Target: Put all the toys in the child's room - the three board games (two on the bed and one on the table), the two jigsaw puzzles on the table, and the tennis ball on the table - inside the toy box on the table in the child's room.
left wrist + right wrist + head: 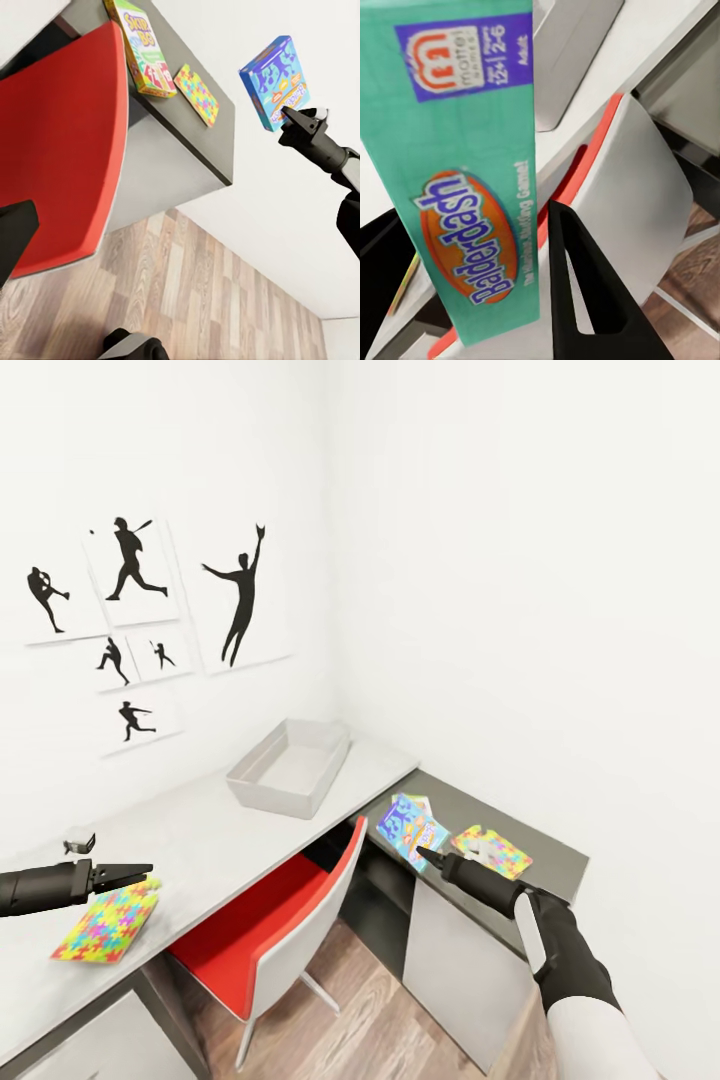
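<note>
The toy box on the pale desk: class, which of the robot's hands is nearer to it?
Right. The right hand, holding the blue board game, sits just past the toy box above the lower dark section; the left hand hovers farther along the desk, over a jigsaw puzzle.

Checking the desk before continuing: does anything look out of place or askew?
Yes. The blue game box hangs in mid-air off the desk, tilted, pinched in the right pincer. Neither puzzle overhangs the table edge.

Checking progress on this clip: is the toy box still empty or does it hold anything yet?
Empty, as far as shows. In the head view the toy box on the table shows only bare grey floor; the near wall hides a strip.
</note>
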Robot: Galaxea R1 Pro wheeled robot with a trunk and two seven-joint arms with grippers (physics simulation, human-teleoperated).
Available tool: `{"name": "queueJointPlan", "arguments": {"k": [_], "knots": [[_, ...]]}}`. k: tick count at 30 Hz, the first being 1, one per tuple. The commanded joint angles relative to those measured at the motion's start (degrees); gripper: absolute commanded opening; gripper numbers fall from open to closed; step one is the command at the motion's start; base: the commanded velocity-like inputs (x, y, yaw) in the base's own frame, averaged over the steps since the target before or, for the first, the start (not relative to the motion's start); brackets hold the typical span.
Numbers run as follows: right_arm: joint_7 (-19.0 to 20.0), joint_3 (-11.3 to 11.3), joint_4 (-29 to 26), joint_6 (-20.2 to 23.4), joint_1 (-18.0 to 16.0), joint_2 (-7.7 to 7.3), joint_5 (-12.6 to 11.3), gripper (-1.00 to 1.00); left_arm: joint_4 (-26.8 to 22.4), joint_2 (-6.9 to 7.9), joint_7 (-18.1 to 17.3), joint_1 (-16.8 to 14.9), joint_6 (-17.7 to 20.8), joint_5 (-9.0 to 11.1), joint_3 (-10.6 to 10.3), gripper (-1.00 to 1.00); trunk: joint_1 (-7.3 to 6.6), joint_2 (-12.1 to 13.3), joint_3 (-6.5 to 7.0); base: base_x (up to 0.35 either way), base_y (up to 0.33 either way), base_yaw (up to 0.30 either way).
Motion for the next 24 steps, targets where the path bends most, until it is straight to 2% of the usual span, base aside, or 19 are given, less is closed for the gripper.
{"name": "queueJointPlan", "arguments": {"k": [1, 19, 24], "knots": [[0.09, -0.18, -0.04, 0.62, -0.07, 0.06, -0.52, -1.00, 0.00, 0.02, -0.21, -0.05, 0.59, -0.02, -0.02, 1.00, 0.06, -0.13, -0.13, 0.190, 0.000, 0.008], [0.12, -0.21, -0.06, 0.45, -0.07, 0.06, -0.52, -1.00, 0.00, -0.03, -0.21, -0.05, 0.55, -0.03, -0.02, 1.00, 0.06, -0.13, -0.14, 0.215, 0.000, 0.001], [0.12, -0.18, -0.10, 0.40, -0.07, 0.06, -0.52, -1.00, 0.00, -0.05, -0.21, -0.05, 0.55, -0.05, -0.02, 1.00, 0.06, -0.13, -0.14, 0.066, 0.000, 0.151]]}}
